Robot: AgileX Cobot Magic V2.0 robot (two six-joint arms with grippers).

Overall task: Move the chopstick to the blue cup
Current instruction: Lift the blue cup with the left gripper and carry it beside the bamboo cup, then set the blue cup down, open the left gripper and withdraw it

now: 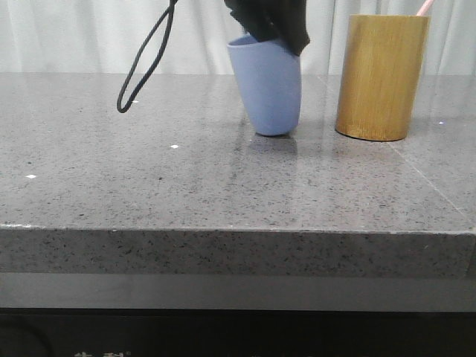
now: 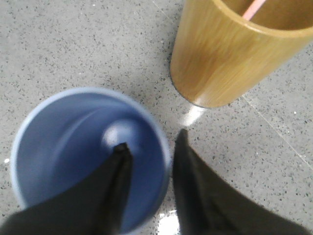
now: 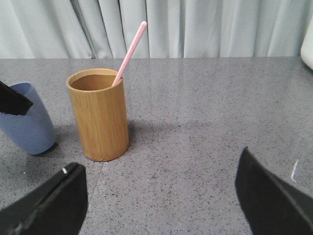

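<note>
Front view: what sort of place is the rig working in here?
Probably a staged kitchen-style counter rather than a real kitchen: a speckled grey stone-look countertop, a plain pale curtain behind it, and only tableware props, the blue cup and a bamboo holder with one pink chopstick.

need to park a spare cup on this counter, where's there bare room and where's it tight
Bare counter runs wide to the left of the blue cup and along the front edge. The stretch beyond the wooden holder, on the side away from the cup, is bare too. It is tight between cup and holder, where the left gripper straddles the cup's rim.
</note>
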